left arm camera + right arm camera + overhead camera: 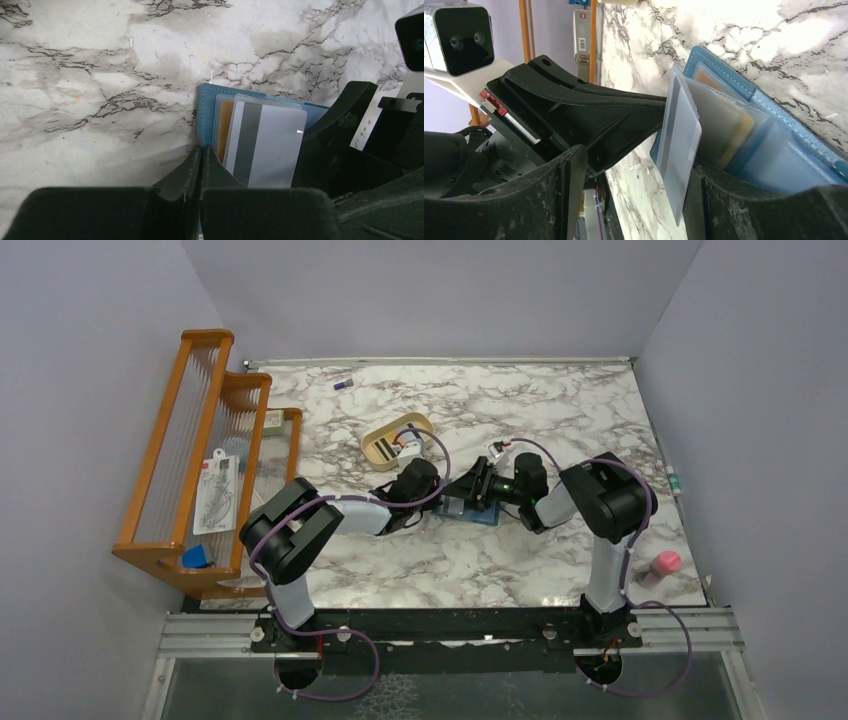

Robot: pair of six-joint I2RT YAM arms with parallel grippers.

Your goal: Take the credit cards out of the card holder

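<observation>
The teal-blue card holder (pixel 480 513) lies open on the marble table between the two grippers. My left gripper (pixel 202 151) is shut on its near-left edge (pixel 206 110). A pale white-blue credit card with a grey stripe (pixel 265 145) sticks halfway out of a pocket, with a tan card (pixel 225 127) beside it still in its pocket. My right gripper (pixel 634 195) is open around the pale card (pixel 681 145), which stands on edge close to the right finger. The holder's pockets (pixel 774 155) and the tan card (pixel 736 137) show behind it.
A tan oval tray (pixel 385 443) with small items stands just behind the left gripper (pixel 445 495). A wooden rack (pixel 200 460) lines the left edge. A pink object (pixel 665 563) sits at the right edge, and a small purple item (pixel 343 384) lies at the far side.
</observation>
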